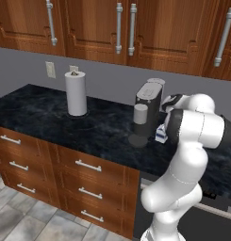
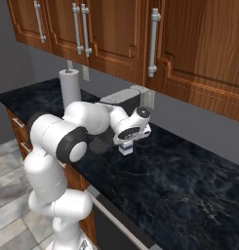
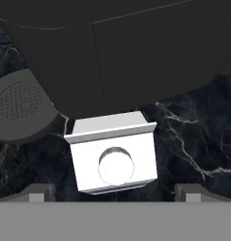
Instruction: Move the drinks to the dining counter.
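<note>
Kitchen w/ wooden wall cupboards [image 1: 136,28] across the top of both base views, grey wall below them, black marble-veined counter [image 1: 41,113] running through mid-frame on brown drawers. Paper-towel roll [image 1: 76,93] stands upper left of centre in the left base view. Coffee machine [image 1: 147,106] sits centre-right there, its round drip base at lower left of it.

Task item in reach: small white-and-blue carton [image 1: 160,133], right of centre in the left base view, just beside the machine and partly hidden by the arm. In the hand view the carton [image 3: 113,155] is centre-low, seen from above, round cap on its sloped top, machine body dark across the upper frame. In the right base view the gripper [image 2: 127,142] hangs right over it, centre-frame.

Jaws wide apart, one tip each side at the bottom corners of the hand view, nothing between them yet.

Step, prob.: descend & close on the carton. The dining counter isn't in these frames.

Risks:
- carton sits slightly rotated vs. the tips, so pads may catch corners and twist it.
- machine is v. close; a finger or the hand could clip it going down.
- gabled top is sloped, so a high grip may slip off.
</note>
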{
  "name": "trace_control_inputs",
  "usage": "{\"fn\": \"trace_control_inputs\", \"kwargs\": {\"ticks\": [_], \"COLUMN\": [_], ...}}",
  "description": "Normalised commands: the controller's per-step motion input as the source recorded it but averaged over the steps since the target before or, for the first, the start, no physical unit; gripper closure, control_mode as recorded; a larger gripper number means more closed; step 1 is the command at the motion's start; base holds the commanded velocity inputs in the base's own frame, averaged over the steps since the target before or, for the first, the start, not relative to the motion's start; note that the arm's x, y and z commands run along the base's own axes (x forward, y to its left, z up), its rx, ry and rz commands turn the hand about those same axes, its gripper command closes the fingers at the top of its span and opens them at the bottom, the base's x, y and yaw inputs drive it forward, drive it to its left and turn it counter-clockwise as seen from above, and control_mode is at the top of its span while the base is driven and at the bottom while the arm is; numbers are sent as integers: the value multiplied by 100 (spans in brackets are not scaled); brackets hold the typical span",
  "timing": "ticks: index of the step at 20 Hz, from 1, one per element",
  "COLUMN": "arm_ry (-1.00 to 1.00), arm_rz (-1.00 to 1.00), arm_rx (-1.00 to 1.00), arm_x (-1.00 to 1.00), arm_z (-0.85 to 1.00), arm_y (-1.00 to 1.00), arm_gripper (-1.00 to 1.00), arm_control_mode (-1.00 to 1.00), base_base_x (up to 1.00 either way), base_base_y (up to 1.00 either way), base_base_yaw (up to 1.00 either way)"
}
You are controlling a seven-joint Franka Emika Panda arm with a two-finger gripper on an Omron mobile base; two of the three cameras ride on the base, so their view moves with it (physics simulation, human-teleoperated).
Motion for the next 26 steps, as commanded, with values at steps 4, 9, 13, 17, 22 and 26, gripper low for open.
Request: {"fn": "trace_control_inputs", "kwargs": {"ticks": [4,9,13,17,22,26], "arm_ry": [0,0,0,0,0,0], "arm_rz": [3,4,4,4,1,0], "arm_rx": [0,0,0,0,0,0], "arm_x": [0,2,4,7,7,2], "arm_z": [-24,-16,-10,-6,-1,0], "arm_y": [0,0,0,0,0,2], "arm_gripper": [-100,-100,-100,-100,-100,-100], "arm_control_mode": [-100,-100,-100,-100,-100,-100], "base_base_x": [0,0,0,0,0,0], "base_base_y": [0,0,0,0,0,0], "base_base_yaw": [0,0,0,0,0,0]}}
